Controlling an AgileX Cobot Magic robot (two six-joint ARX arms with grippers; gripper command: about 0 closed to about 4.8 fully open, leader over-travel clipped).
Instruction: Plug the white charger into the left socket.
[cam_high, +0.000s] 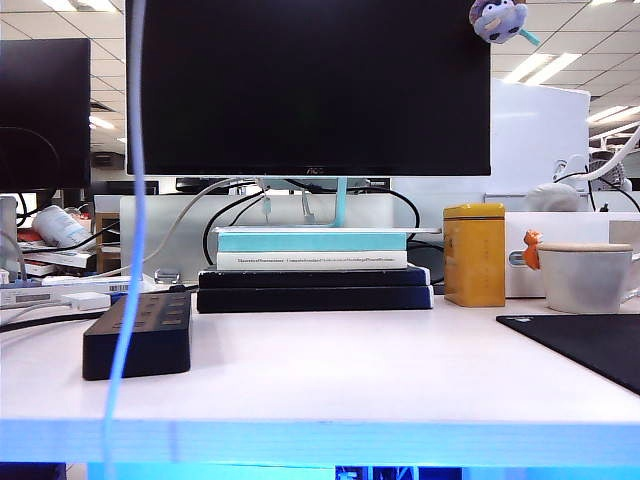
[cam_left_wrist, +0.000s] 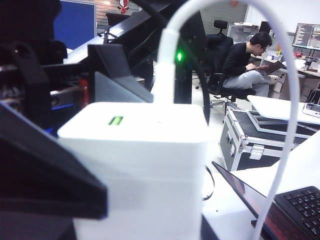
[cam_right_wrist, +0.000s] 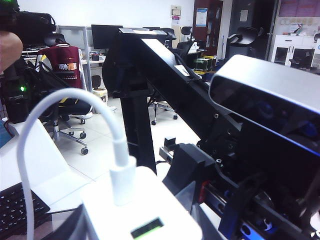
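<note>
The white charger (cam_left_wrist: 145, 165) fills the left wrist view, held up off the desk (cam_high: 380, 370), cable (cam_left_wrist: 285, 100) looping from its top. The left gripper (cam_left_wrist: 60, 200) has its jaws clamped on the charger's sides. The right wrist view shows the same charger (green label visible) just before the right gripper (cam_right_wrist: 100, 235); its jaws are apart. The black power strip (cam_high: 140, 335) lies at nine o'clock on the desk, a monitor (cam_high: 310, 85) behind.
</note>
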